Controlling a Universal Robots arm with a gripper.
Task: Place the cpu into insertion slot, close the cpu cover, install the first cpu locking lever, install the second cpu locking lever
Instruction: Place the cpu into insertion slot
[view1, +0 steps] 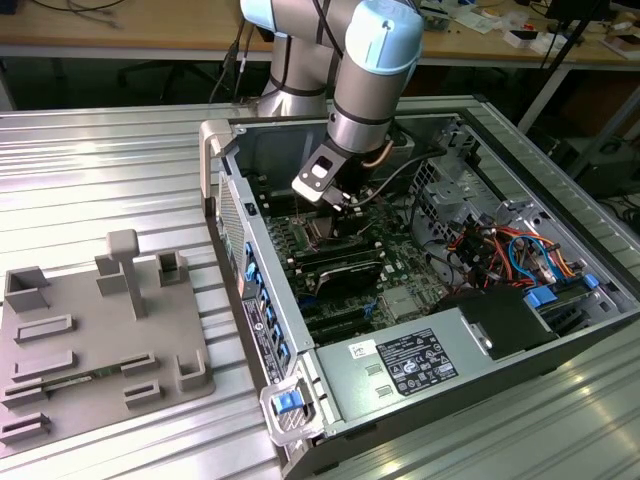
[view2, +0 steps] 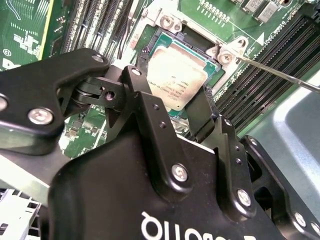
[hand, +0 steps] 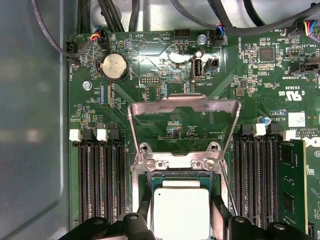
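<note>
Second wrist view: tool (view2: 167, 87) pinches the cpu (view2: 175, 75) by opposite edges to keep it level in the insertion slot (view2: 170, 35), whose cpu cover (hand: 184, 102) stands raised clear in the first wrist view

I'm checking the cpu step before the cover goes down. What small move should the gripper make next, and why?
Probably open the gripper and let go. The cpu appears to lie square and level inside the slot, the gripper is closed on two of its sides, and the cover stands open beyond it, so release looks due.
</note>
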